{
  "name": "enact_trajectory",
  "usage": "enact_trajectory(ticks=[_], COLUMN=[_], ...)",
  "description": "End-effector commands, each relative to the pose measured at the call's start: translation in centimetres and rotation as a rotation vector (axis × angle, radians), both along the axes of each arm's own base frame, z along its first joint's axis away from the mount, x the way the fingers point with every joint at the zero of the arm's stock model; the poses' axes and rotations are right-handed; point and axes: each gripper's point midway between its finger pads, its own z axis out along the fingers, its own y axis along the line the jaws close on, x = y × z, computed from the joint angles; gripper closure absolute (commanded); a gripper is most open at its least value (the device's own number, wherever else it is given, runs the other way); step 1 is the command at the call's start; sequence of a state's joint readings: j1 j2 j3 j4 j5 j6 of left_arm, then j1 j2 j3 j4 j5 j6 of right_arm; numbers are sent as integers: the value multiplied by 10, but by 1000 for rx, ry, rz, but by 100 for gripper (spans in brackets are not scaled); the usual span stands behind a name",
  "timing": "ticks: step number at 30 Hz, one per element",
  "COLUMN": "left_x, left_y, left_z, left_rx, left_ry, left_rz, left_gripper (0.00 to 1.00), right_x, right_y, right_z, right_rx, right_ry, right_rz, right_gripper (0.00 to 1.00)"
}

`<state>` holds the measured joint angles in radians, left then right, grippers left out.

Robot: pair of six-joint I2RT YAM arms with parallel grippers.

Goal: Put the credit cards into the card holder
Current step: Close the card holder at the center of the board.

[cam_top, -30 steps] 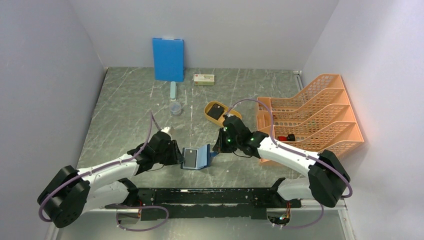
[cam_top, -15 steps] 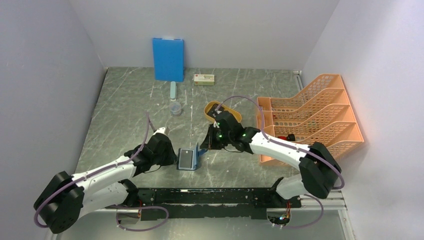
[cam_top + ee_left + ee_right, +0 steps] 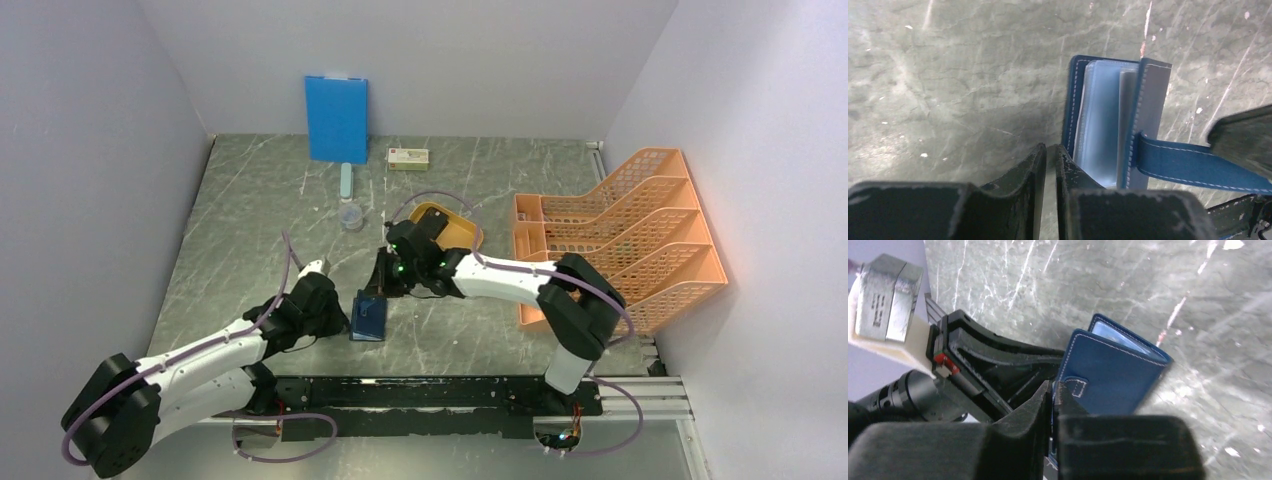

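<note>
The dark navy card holder (image 3: pixel 368 318) stands on the table between my grippers, its cover folded nearly closed. In the left wrist view the card holder (image 3: pixel 1100 120) shows clear light blue sleeves and a grey card (image 3: pixel 1126 125) in it. My right gripper (image 3: pixel 385 285) is starting to open on the holder's snap tab (image 3: pixel 1188 162); the blue strap runs between its fingers in the right wrist view (image 3: pixel 1053 390). My left gripper (image 3: pixel 1050 150) is slightly open, its tips at the holder's near left corner. No other credit card shows.
A yellow oval tray (image 3: pixel 455 228) lies behind the right arm. An orange file rack (image 3: pixel 620 230) stands at the right. A bright blue board (image 3: pixel 336 118) leans on the back wall, with a small box (image 3: pixel 408 158), a pale stick (image 3: pixel 346 180) and a clear cup (image 3: pixel 351 215) nearby.
My right gripper has moved left with the tab, folding the cover over the grey card. The holder and my left gripper have shifted a little to the left.
</note>
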<state>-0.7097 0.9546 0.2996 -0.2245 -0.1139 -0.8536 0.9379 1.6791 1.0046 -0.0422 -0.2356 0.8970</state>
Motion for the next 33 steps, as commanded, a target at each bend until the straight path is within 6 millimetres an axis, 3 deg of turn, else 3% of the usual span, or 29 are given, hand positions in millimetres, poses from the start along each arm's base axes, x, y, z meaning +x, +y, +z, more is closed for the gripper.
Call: enact_trajectory(ticks=[1, 3, 8, 11, 16, 20, 22, 27, 29, 33], left_x=[-4, -3, 0, 2, 4, 6, 6, 7, 8, 10], left_y=[16, 20, 26, 27, 27, 26, 26, 22, 20, 16], left_z=[-3, 1, 9, 10, 13, 14, 14, 11, 11, 8], left_rx=[49, 53, 55, 62, 72, 65, 65, 62, 58, 48], left_ry=[9, -4, -37, -38, -41, -48, -47, -37, -37, -35], left_rz=[52, 73, 111, 118, 116, 121, 120, 114, 110, 96], left_gripper=[82, 82, 80, 80, 81, 81, 81, 83, 84, 85], right_x=[0, 0, -3, -7, -7, -11, -12, -23, -26, -29], right_y=[18, 16, 6, -5, -45, -84, -102, -136, -141, -130], right_z=[3, 13, 46, 68, 95, 91, 75, 18, 1, -22], right_rx=[-2, 6, 5, 11, -7, -9, -40, -170, -189, -182], right_ry=[-14, -44, -113, -158, -264, -306, -303, -226, -204, -167], right_rz=[38, 36, 73, 80, 8, -94, -152, -222, -236, -196], right_gripper=[73, 48, 12, 8, 8, 12, 24, 65, 74, 83])
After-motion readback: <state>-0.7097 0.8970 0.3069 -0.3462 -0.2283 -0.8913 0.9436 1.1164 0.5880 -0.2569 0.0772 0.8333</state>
